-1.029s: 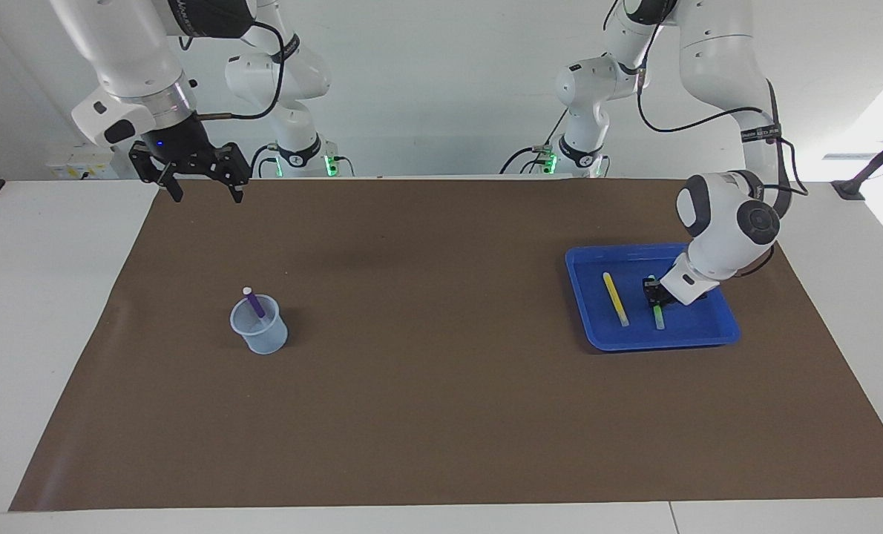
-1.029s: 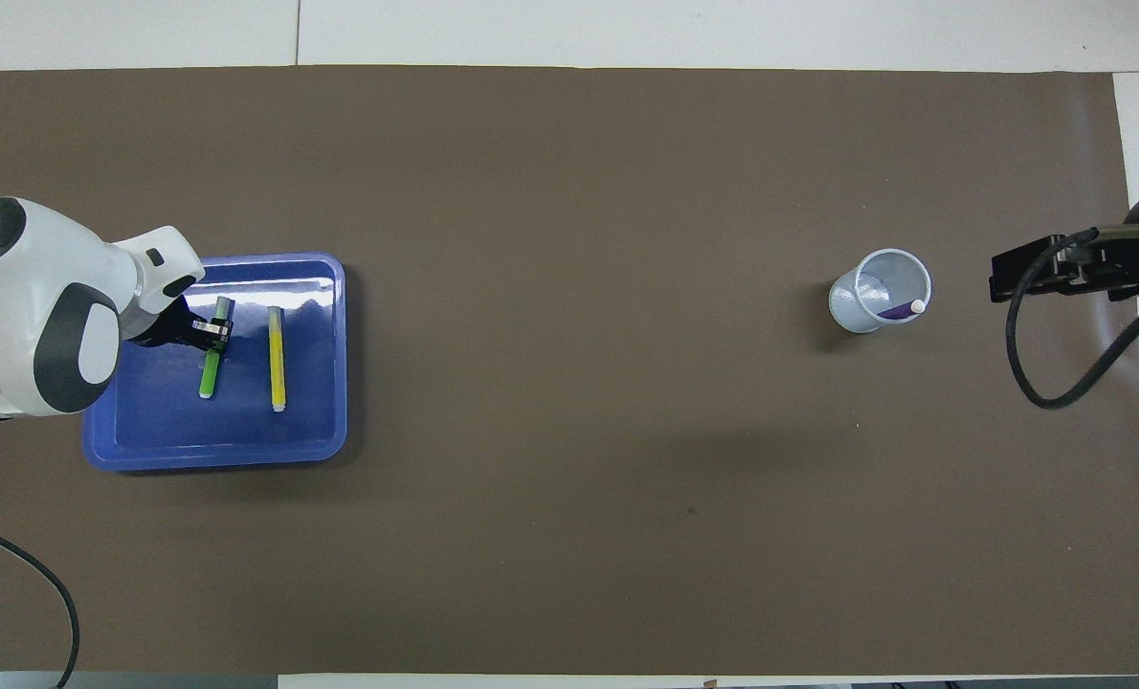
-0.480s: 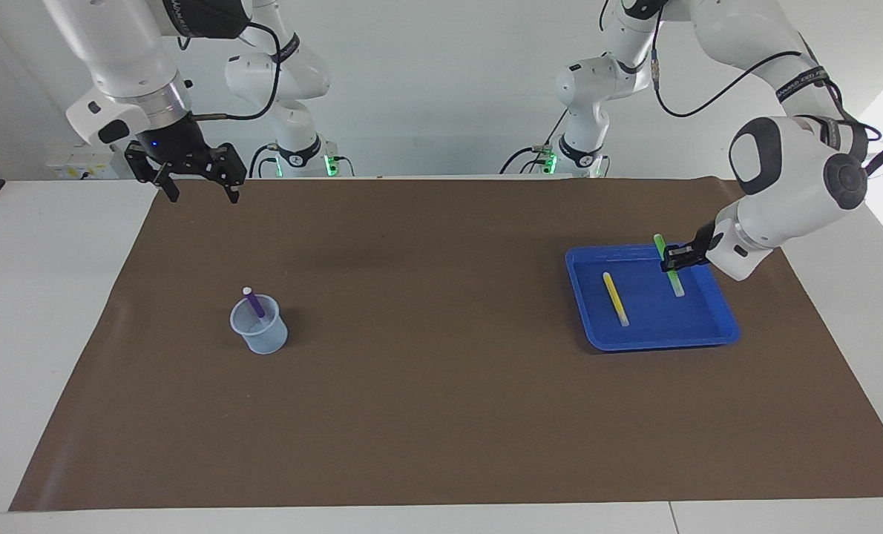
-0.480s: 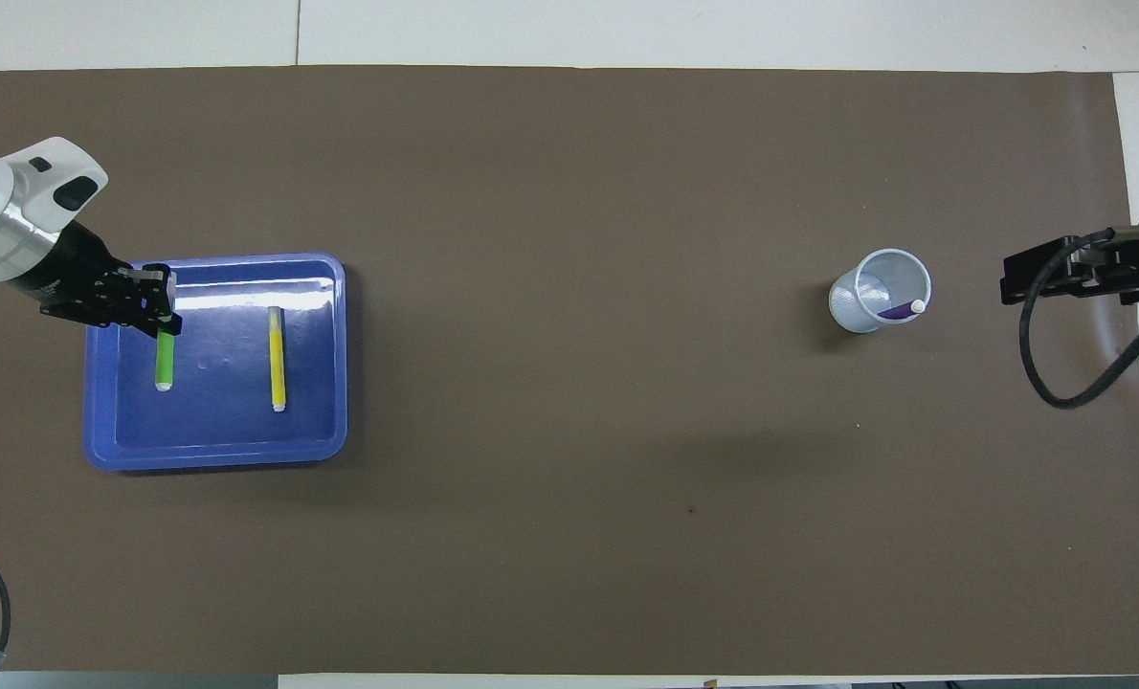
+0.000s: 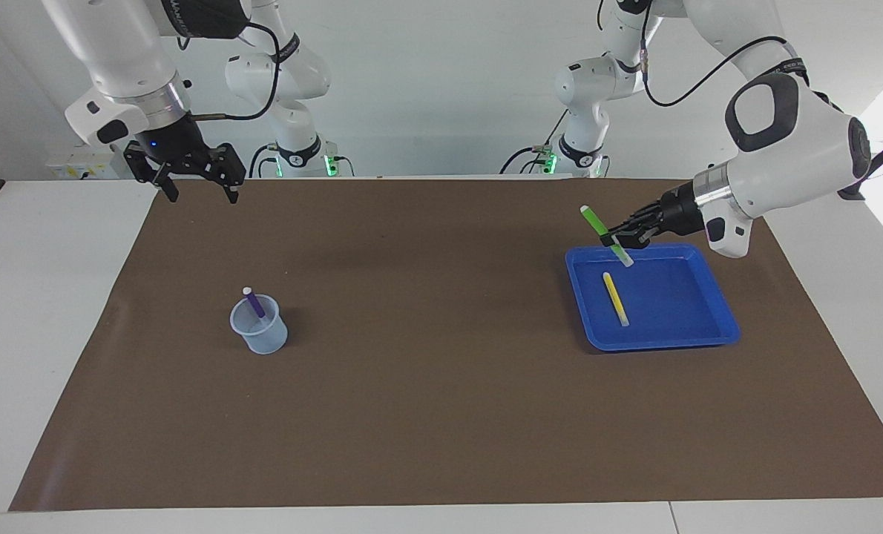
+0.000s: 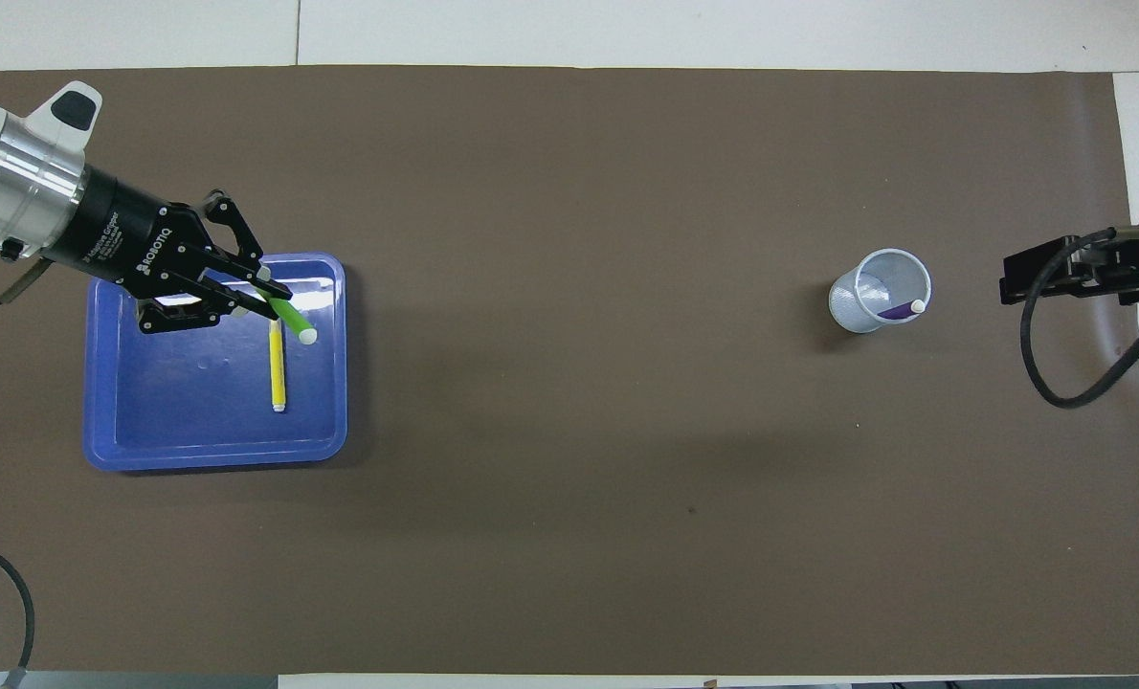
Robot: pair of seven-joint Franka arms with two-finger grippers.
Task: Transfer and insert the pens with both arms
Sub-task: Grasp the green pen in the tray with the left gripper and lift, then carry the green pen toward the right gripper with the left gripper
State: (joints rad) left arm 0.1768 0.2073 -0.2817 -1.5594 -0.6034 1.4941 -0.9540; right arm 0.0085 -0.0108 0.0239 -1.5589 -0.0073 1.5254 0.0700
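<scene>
Green pen (image 5: 605,235) above blue tray (image 5: 708,334)

A brown mat (image 5: 441,415) (image 6: 569,536) covers most of the white worktop (image 5: 41,311) (image 6: 723,29), leaving bare white margins at the ends; a blue tray (image 5: 679,337) (image 6: 120,421) lies flat on the mat toward the left arm's end; a small translucent bluish cup (image 5: 263,337) (image 6: 861,311) stands upright on the mat toward the right arm's end, well apart from the tray; the two arms' own green-lit bases (image 5: 293,141) stand by the white wall, past the worktop's edge; a black cable (image 6: 5,584) curls over the mat's near corner.
</scene>
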